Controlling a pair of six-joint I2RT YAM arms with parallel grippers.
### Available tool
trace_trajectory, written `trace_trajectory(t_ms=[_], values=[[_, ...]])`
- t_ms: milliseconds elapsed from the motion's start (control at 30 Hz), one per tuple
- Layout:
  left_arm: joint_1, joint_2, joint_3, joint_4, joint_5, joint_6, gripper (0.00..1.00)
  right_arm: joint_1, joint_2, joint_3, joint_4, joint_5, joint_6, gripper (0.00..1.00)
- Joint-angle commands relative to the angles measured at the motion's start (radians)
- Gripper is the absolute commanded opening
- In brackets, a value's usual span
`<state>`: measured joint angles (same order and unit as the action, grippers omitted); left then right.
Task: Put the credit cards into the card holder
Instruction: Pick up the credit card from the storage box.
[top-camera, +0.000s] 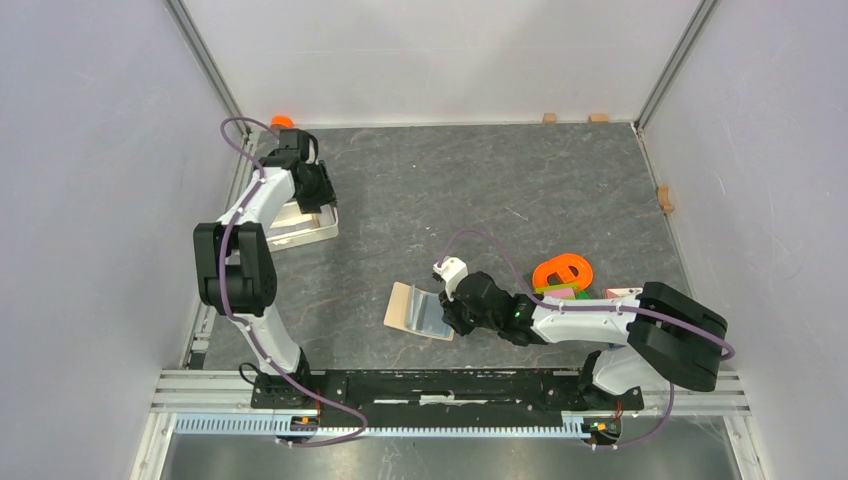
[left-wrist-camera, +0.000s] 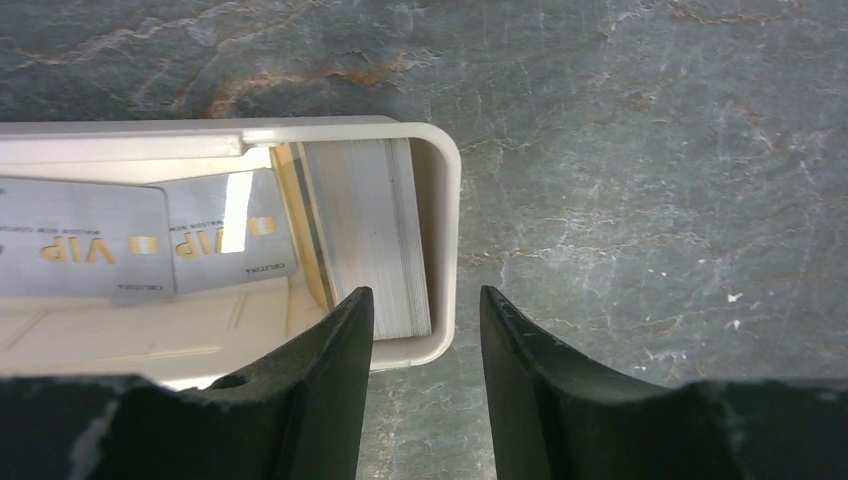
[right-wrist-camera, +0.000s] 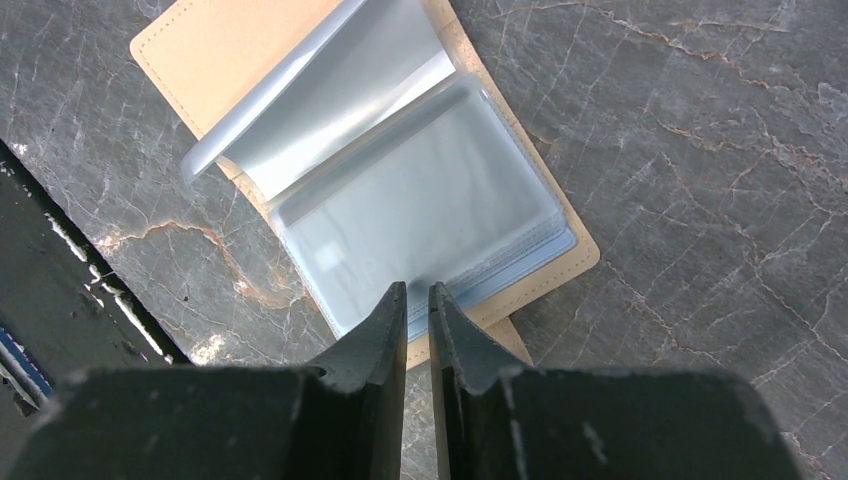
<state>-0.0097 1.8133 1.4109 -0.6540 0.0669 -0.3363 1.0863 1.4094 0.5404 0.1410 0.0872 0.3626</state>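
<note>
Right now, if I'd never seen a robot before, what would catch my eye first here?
Probably the open beige card holder lying near the centre, its clear pockets fanned out, with the right pincer pinching their edge. Next, the white tray at the far left, holding grey VIP cards and a stack standing on edge, with the left pincer open astride its end wall.

The left arm (top-camera: 262, 198) and right arm (top-camera: 575, 318) both have white links between bulky black joint housings, a thin purple cable (top-camera: 238, 122) loops along each from base to wrist, and the left gripper (left-wrist-camera: 425, 292) has matte black, tapered fingers (left-wrist-camera: 325, 390) with worn edges.
</note>
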Motion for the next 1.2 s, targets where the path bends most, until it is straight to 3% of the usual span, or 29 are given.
trace_trajectory(t_ms=[0, 133, 300, 767, 1167], values=[[-0.007, -0.076, 0.001, 0.010, -0.151, 0.023, 0.52, 0.003, 0.004, 0.036, 0.012, -0.001, 0.008, 0.18], [-0.003, -0.054, -0.004, 0.006, -0.175, 0.009, 0.63, 0.003, 0.000, 0.035, 0.014, -0.001, 0.007, 0.18], [0.002, -0.012, -0.001, -0.002, -0.191, -0.002, 0.68, 0.003, -0.006, 0.029, 0.017, 0.001, 0.008, 0.18], [0.002, 0.055, 0.002, 0.028, -0.147, 0.006, 0.67, 0.003, -0.020, 0.018, 0.021, -0.001, 0.011, 0.18], [0.002, 0.104, 0.028, -0.006, -0.263, 0.026, 0.67, 0.003, -0.039, 0.008, 0.026, -0.003, 0.016, 0.18]])
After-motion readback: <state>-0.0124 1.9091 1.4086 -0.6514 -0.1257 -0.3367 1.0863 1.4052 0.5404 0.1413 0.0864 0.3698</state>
